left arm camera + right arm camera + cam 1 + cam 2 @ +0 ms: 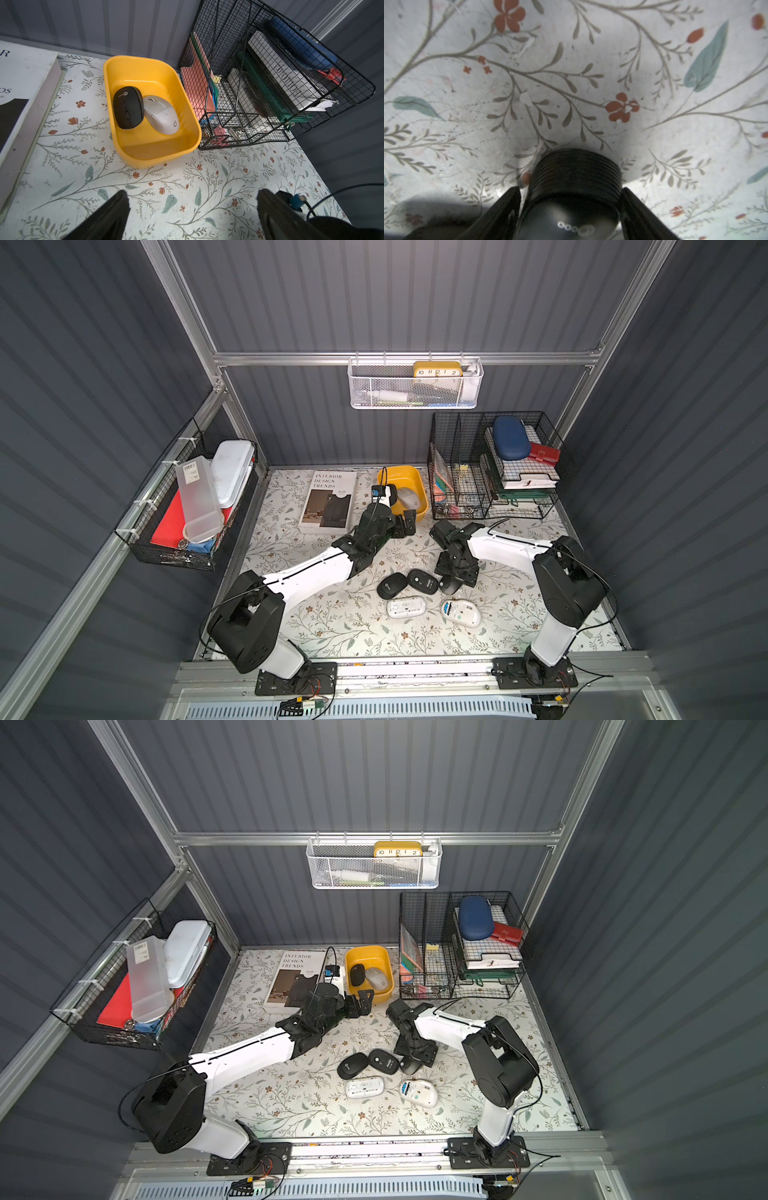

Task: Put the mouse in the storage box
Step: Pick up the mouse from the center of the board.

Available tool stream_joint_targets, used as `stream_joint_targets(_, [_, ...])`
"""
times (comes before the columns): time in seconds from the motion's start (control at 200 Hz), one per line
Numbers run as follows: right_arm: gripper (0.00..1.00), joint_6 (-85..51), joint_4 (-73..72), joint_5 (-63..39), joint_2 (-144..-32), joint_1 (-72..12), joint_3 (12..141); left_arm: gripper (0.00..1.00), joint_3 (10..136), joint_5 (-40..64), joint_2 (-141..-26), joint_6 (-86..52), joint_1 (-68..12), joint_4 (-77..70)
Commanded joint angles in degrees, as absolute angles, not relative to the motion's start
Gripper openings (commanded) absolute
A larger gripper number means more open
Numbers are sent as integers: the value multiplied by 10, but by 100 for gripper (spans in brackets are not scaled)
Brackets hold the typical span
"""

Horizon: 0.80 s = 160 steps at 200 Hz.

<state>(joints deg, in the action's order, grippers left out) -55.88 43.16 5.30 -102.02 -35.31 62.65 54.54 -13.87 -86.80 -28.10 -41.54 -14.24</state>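
The shallow yellow plastic storage box (158, 153) stands at the far side of the flower-patterned desk (332, 626). It is just left of the black wire organiser (444, 435) and right of a large white book (328, 502). Inside it two mice lie side by side and touching: a black oval mouse (128, 107) on the left and a light grey mouse (162, 115) on the right. The left tool (193, 199) hovers over the desk just on the near side of the box, its jaws spread wide with nothing between them. Near the middle of the desk four more mice lie in a group. A black flat mouse (391, 585) and a second black flat mouse (423, 581) form the farther row. A white rectangular mouse (406, 607) and a white rounded mouse with a blue label (460, 612) lie nearer, both with the underside up. Just right of the black pair the right tool (570, 193) is lowered over one more — a black mouse with a ribbed end (575, 166), which rests on the desk. The fingers (506, 207) stand on both sides of this mouse, very close to its flanks. On one side a thin strip of desk shows between finger and mouse, so I cannot tell whether the tool presses it.
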Motion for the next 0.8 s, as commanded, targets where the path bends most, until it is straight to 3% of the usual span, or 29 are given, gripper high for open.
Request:
stream_joint_targets(0.0, [76,-555,441,48,-1034,-354,635,99,540,-151,-846,-289,-414,-152])
stream_joint_targets(0.185, [63,-553,438,62,-1013,-356,636,99,536,-165,-831,-294,-414,-149])
stream_joint_targets(0.375, [60,-522,443,107,-980,-354,670,99,527,-187,-800,-303,-414,-151])
stream_joint_targets(0.795, [58,-359,469,147,-1079,-323,945,99,507,-281,-718,-340,-414,-139])
